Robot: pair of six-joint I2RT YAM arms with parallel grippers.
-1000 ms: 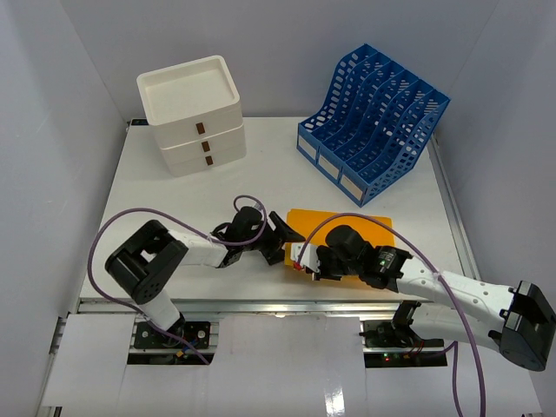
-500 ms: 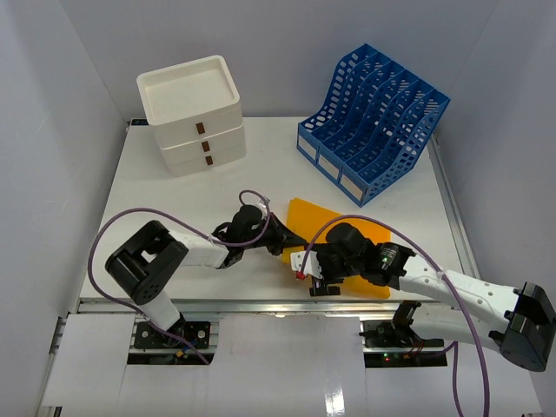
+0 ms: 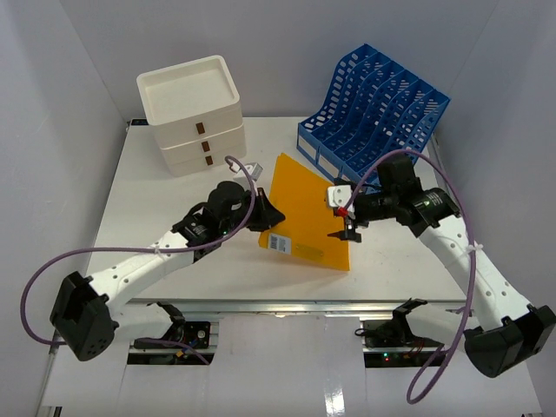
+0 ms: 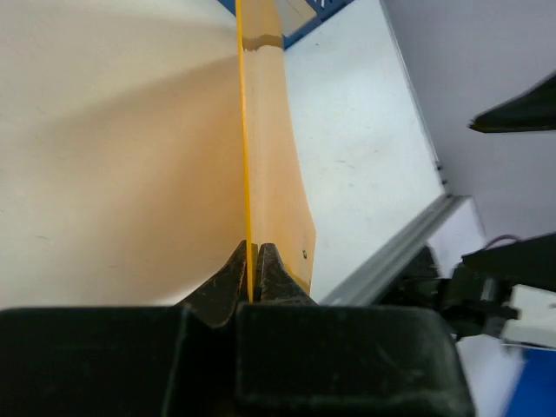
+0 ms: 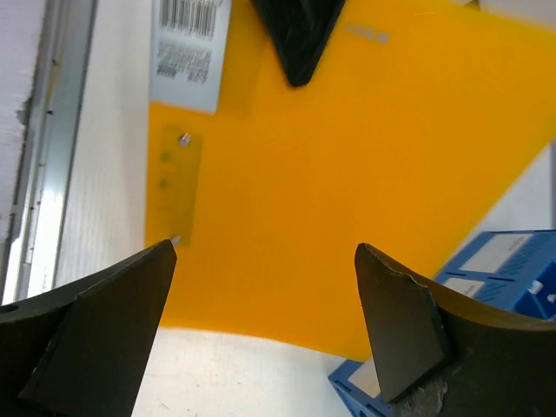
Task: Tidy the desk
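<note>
An orange folder (image 3: 308,217) with a barcode label stands tilted on edge over the middle of the white desk (image 3: 156,200). My left gripper (image 3: 265,213) is shut on the folder's left edge. In the left wrist view the thin folder (image 4: 261,130) runs straight out from between the pinched jaws of that gripper (image 4: 253,261). My right gripper (image 3: 345,221) hangs open just right of the folder and holds nothing. The right wrist view looks between the spread fingers of the right gripper (image 5: 265,250) onto the folder's flat face (image 5: 347,156), with a left fingertip (image 5: 300,35) showing at the top.
A white three-drawer box (image 3: 195,113) stands at the back left. A blue slotted file rack (image 3: 373,122) stands at the back right, close behind the right gripper. A metal rail (image 3: 261,304) lines the desk's front edge.
The left gripper shut on the folder and the folder rose from flat on the desk to standing, further back. The right gripper opened, let go and moved up and back.
</note>
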